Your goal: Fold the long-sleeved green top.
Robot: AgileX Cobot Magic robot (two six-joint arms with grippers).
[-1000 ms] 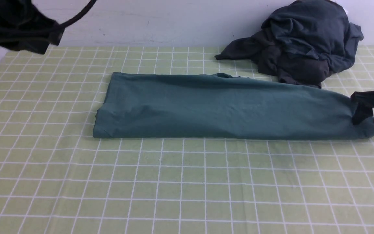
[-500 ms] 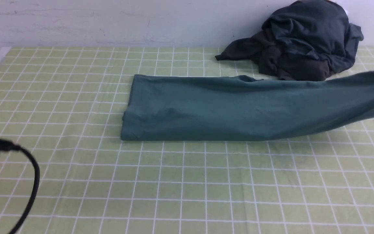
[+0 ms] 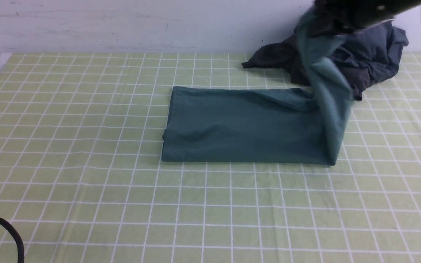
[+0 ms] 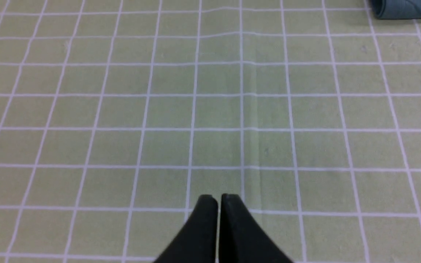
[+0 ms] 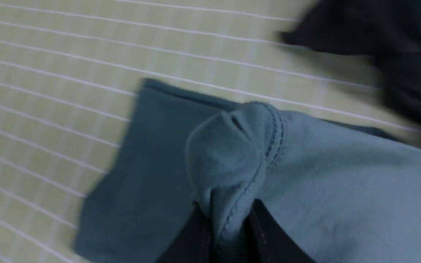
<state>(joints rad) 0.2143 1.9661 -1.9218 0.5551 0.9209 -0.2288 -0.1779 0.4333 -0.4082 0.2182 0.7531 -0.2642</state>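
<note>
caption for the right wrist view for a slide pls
Right jaws shut on a stitched edge of the green long-sleeved top, held above the checked tablecloth, dark clothes heap blurred beyond.

right hand (image 5: 228, 226) has its black fingers (image 5: 265, 241) clamped on a bunched stitched edge of the green long-sleeved top (image 5: 342, 190); the rest of it lies flat on the yellow-green checked tabletop (image 5: 49, 73); dark grey heap of clothes (image 5: 397, 44) sits beyond, pretty blurry
</note>
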